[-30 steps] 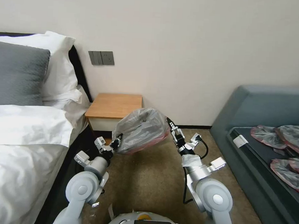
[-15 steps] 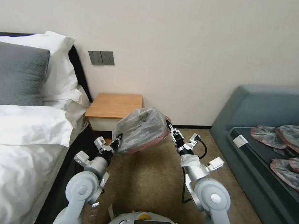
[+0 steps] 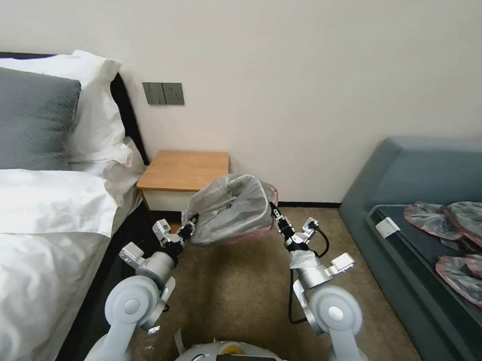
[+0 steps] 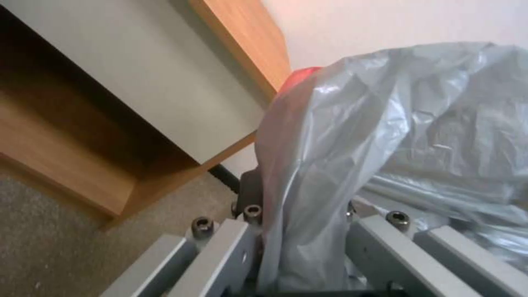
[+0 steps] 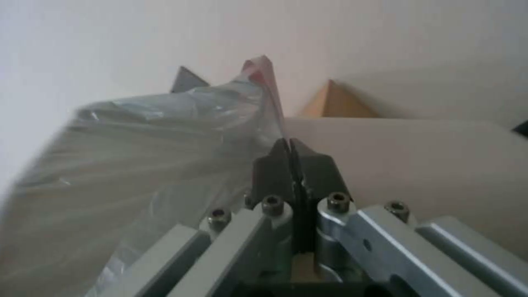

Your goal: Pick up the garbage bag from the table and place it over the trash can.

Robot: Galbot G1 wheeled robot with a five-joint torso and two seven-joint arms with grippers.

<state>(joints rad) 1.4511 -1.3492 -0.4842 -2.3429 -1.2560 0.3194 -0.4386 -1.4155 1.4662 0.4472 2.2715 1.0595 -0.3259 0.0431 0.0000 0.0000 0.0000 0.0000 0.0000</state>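
Head view: bag (image 3: 229,208) held up between both grippers, off the table (image 3: 184,170).

Left gripper (image 3: 193,222) pinches one side of the bag's mouth, and the right gripper (image 3: 273,208) has its jaws clamped tight on the pink rim opposite, so the mouth is stretched open in the air just in front of the table. Picking up looks done. It is already on the bin, which the left gripper holds up; working the rim into place is still left.

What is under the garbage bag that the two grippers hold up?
In the head view, bare carpet lies below the garbage bag, which hangs between the left gripper and right gripper. The bin is inside the bag, held up off the floor with it.
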